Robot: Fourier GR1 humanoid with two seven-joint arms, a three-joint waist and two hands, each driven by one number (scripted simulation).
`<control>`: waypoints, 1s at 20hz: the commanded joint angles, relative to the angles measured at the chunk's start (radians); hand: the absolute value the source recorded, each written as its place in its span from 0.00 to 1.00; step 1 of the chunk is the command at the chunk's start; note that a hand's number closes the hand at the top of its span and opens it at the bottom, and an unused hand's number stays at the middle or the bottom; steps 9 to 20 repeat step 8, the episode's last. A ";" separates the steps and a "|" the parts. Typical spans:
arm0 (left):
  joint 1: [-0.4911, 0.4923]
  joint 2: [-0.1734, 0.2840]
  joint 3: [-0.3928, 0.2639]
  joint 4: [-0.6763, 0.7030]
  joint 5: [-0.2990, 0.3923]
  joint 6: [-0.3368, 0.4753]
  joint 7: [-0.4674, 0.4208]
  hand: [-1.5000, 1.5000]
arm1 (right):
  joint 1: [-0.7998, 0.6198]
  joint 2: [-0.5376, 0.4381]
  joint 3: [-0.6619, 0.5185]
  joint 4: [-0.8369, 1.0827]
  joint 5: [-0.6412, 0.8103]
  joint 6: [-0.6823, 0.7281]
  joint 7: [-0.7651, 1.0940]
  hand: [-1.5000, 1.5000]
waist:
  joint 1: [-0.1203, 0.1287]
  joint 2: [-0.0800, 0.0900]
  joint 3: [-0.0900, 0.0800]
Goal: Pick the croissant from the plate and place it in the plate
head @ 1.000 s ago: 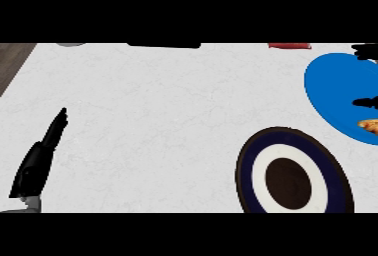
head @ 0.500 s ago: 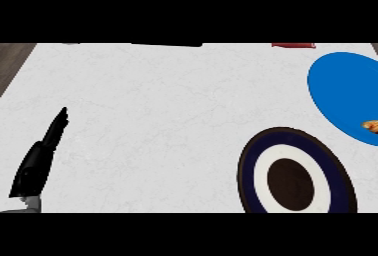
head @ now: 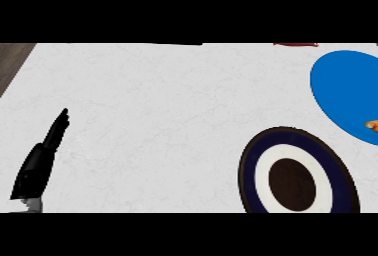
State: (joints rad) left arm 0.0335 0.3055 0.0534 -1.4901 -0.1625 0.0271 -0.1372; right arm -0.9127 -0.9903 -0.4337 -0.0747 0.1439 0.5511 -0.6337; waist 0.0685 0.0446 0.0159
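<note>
Croissant perhaps on blue plate, left hand open

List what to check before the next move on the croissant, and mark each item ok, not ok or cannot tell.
1. Croissant on the blue plate: ok, though only a sliver shows at the view's right edge.
2. Ringed plate free to receive it: ok, nothing lies on it.
3. Right hand in view: not ok, it shows nowhere.
4. Left hand out of the way: ok, open at the left edge, holding nothing.
5. Whole croissant visible for grasping: not ok, the edge cuts it off.
</note>
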 commanded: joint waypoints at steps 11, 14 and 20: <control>-0.013 -0.008 0.000 -0.004 -0.001 0.006 -0.008 0.50 | 0.069 -0.061 -0.031 -0.050 -0.037 0.137 -0.056 0.00 | 0.001 0.008 0.005; -0.013 -0.008 0.000 -0.004 -0.001 0.006 -0.008 0.50 | 0.069 -0.061 -0.031 -0.050 -0.037 0.137 -0.056 0.00 | 0.001 0.008 0.005; -0.013 -0.008 0.000 -0.004 -0.001 0.006 -0.008 0.50 | 0.069 -0.061 -0.031 -0.050 -0.037 0.137 -0.056 0.00 | 0.001 0.008 0.005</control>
